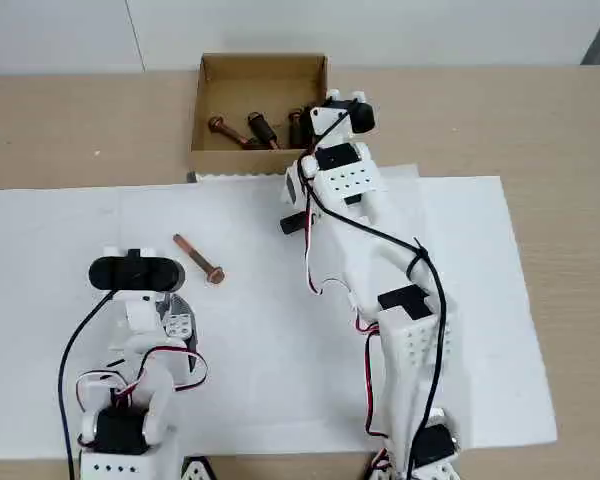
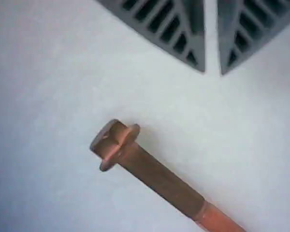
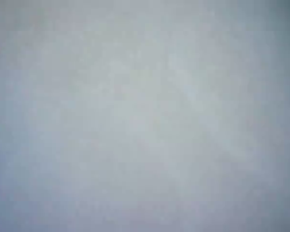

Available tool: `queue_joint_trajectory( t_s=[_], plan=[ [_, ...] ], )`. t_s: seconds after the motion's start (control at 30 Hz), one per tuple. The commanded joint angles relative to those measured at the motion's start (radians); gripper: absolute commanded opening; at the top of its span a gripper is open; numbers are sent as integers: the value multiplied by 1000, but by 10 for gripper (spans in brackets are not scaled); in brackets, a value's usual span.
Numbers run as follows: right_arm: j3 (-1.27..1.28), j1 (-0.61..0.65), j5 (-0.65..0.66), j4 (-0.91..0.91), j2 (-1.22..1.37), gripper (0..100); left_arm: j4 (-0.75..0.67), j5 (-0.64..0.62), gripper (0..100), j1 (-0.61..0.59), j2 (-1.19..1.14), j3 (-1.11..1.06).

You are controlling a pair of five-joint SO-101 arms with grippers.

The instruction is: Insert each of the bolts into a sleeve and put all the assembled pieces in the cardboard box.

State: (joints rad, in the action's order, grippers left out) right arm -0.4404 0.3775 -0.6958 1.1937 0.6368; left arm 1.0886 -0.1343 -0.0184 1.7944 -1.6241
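Hovering by the lone loose bolt [image 2: 150, 174], left gripper [image 2: 211, 70] fingers [image 2: 183, 38], nearly closed and empty, must open to grasp; right gripper [image 1: 325, 118] state cannot be told.

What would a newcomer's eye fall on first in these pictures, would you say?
A lone copper-coloured bolt lies on the white paper just ahead of the left arm, with no sleeve on it. The right arm stretches across the paper to the cardboard box at the far side of the table, where several dark assembled pieces lie.
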Motion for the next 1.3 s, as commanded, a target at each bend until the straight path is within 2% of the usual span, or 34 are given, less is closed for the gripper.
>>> queue_joint_trajectory(
  t_s=[0.0, 0.57, 0.77, 1.07, 1.27],
  plan=[
    [-38, -2, -5, 39, -71, 37, -23, 6, 6, -3, 6, 4],
    [-38, 2, -18, 243, -338, 35, -23, 8, 6, 0, 6, 4],
    [-38, -5, -184, 371, -348, 36, -23, 8, 6, 2, 6, 4],
    [-38, 27, -365, 364, -300, 39, -23, 8, 6, 2, 6, 4],
    [-38, 62, -382, 318, -220, 40, -23, 6, 6, 2, 6, 4]
  ],
)
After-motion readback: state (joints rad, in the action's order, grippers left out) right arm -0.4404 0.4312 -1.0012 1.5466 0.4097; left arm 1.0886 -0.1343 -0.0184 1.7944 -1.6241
